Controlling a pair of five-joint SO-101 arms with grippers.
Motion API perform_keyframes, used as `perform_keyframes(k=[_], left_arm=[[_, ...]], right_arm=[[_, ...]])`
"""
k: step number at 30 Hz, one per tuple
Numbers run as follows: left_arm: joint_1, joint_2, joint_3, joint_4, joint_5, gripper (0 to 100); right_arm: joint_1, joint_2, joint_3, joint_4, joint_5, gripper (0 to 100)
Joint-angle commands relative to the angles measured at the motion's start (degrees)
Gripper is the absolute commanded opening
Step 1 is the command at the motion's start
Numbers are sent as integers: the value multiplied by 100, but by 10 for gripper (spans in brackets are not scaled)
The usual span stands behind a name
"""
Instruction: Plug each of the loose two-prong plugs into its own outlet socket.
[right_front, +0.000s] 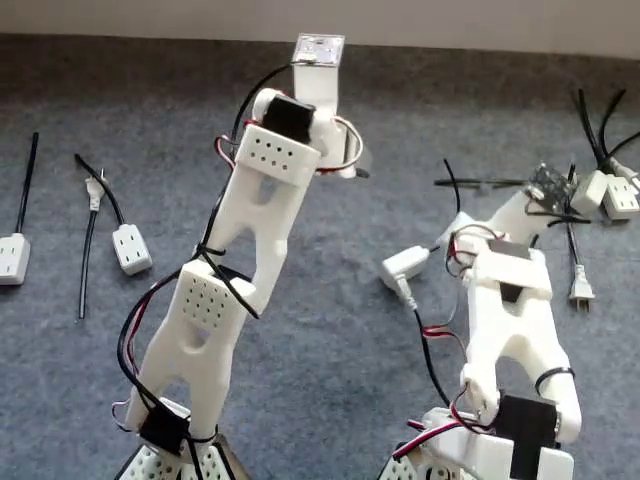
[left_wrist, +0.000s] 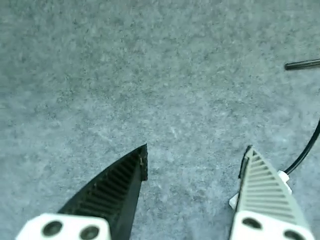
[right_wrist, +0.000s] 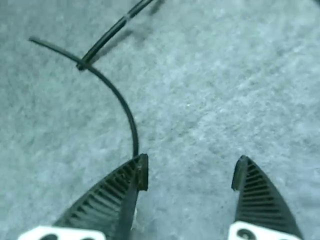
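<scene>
On the grey felt worktop, the left gripper hung jaws apart over bare felt. The right gripper, also jaws apart, hung beside a black cord. I counted five white sockets: left-edge socket, neighbour socket, middle socket, and a corner pair far right. There were two loose plugs: left plug, and right plug by the right edge. Seemingly nothing was grasped yet; next, a gripper should close on a plug's body, prongs free.

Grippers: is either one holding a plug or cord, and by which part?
Nothing is held. The left gripper and right gripper are both open; a black cord passes beside the right one, unclamped.
</scene>
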Motion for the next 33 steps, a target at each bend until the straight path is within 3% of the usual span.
perform_keyframes(k=[1,6,14,20,31,33], left_arm=[[-453,-356,-13,18,536,299],[-857,-488,-22,26,668,299],[-866,-708,224,26,677,299],[-875,-699,233,26,677,299],[-884,-681,268,18,677,299],[-884,-681,268,18,677,299]], right_arm=[[-514,277,-1543,1481,-141,278],[-980,1138,-3187,2949,-1073,278],[-1684,2448,-4453,4040,-1415,278],[-1771,2949,-4655,4189,-1697,269],[-1736,3864,-5086,4066,-1626,127],[-1736,3960,-5218,4057,-1310,101]])
